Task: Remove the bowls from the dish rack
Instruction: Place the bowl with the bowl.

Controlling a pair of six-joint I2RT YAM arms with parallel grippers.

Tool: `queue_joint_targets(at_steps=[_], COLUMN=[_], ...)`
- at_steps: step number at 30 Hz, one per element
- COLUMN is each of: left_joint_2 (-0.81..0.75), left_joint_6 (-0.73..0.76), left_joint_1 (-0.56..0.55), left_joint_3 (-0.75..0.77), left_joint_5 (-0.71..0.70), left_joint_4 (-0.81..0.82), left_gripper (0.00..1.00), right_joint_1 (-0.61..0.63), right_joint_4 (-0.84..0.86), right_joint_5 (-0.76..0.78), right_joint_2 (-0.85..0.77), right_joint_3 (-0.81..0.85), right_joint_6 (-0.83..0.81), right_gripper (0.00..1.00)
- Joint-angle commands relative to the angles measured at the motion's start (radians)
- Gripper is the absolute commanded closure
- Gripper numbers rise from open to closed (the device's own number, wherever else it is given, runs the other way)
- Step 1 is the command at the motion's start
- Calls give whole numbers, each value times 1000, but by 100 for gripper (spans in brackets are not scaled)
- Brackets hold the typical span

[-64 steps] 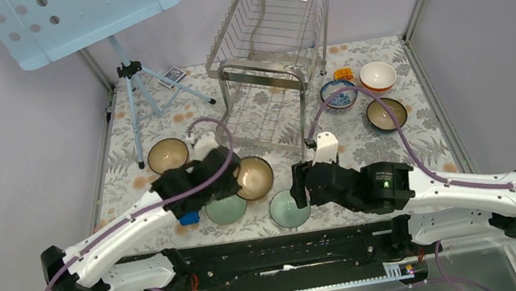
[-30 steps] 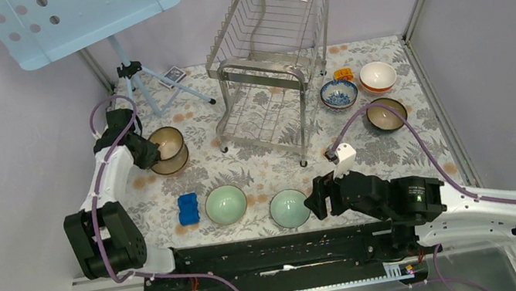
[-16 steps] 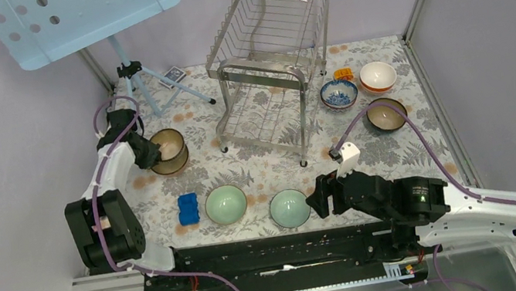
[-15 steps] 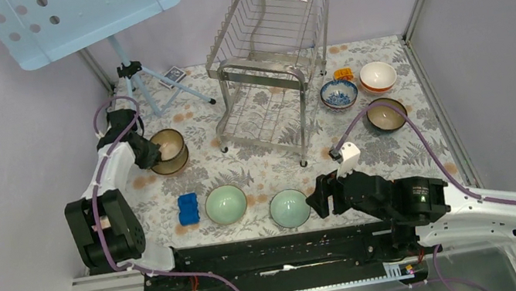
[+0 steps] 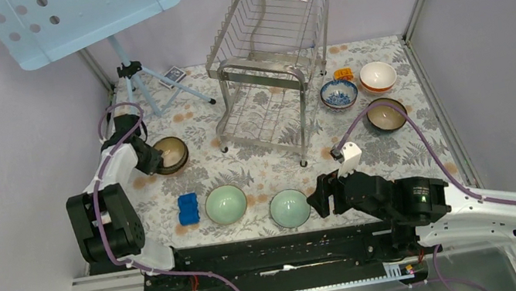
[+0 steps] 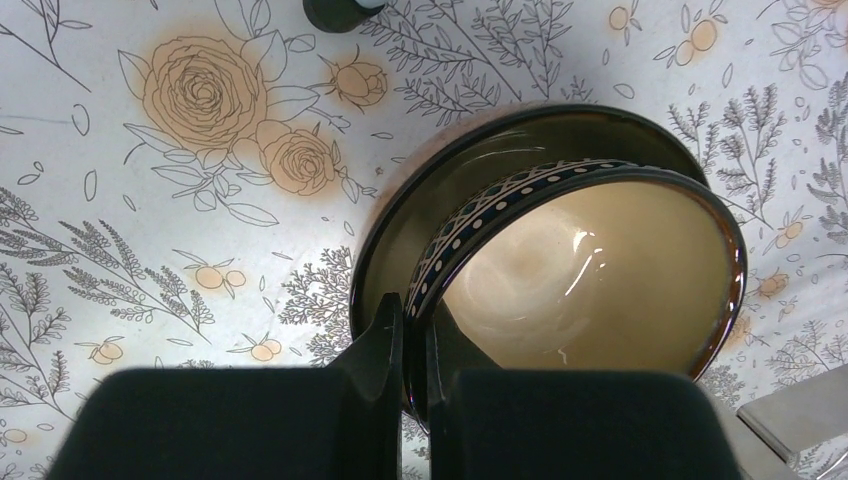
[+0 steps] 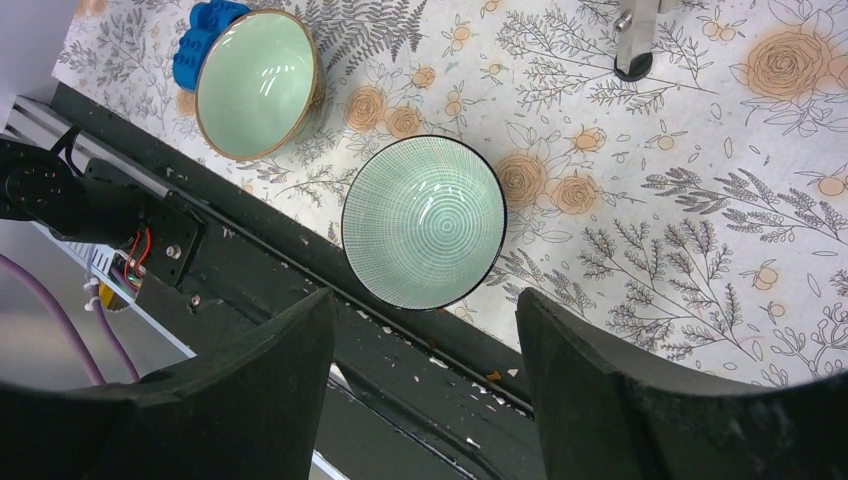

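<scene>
Steel dish rack (image 5: 271, 49) stands at the far side of the table (image 5: 274, 166). Seven bowls are visible, all outside it:
- two pale green bowls (image 5: 226, 204)
- three right-side bowls (image 5: 339, 93)
- two nested bowls (image 5: 168, 153) at left

Left gripper (image 6: 412, 322) pinches the inner bowl (image 6: 590, 270) by its rim. Right gripper (image 7: 425, 300) is spread and holds nothing.

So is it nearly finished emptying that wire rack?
Nearly. Done: the shiny steel wire dish rack looks empty from above, and bowls such as the plain pale green bowl and the ribbed pale green bowl sit on the table. In hand: the left gripper is shut on the rim of a dotted-band cream-lined bowl tilted inside a darker bowl. Left: releasing it. The right gripper is open, holding nothing.
</scene>
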Motion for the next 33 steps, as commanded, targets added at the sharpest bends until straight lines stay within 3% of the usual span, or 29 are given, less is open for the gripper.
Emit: queue_joint_targets(at_steps=[1,4,18,33], left_joint_2=[-11,-10,-38,-109], left_joint_6=[-1,1,12,53], left_joint_1=[6,6,7,7], left_joint_3=[-2,-3,4,47], left_joint_5=[-12,-10,8,-41], left_joint_4=[75,70,42,-27], left_gripper=[100,99,46,40], right_joint_1=[-5,-4,-6,-6], right_joint_4=[3,3,-2,16], right_joint_5=[44,44,51,43], right_joint_2=[-9,-8,-19,-18], right_joint_3=[-6,-7,-10,-26], right_joint_6=[17,21,25,30], right_gripper=[27,28,27,27])
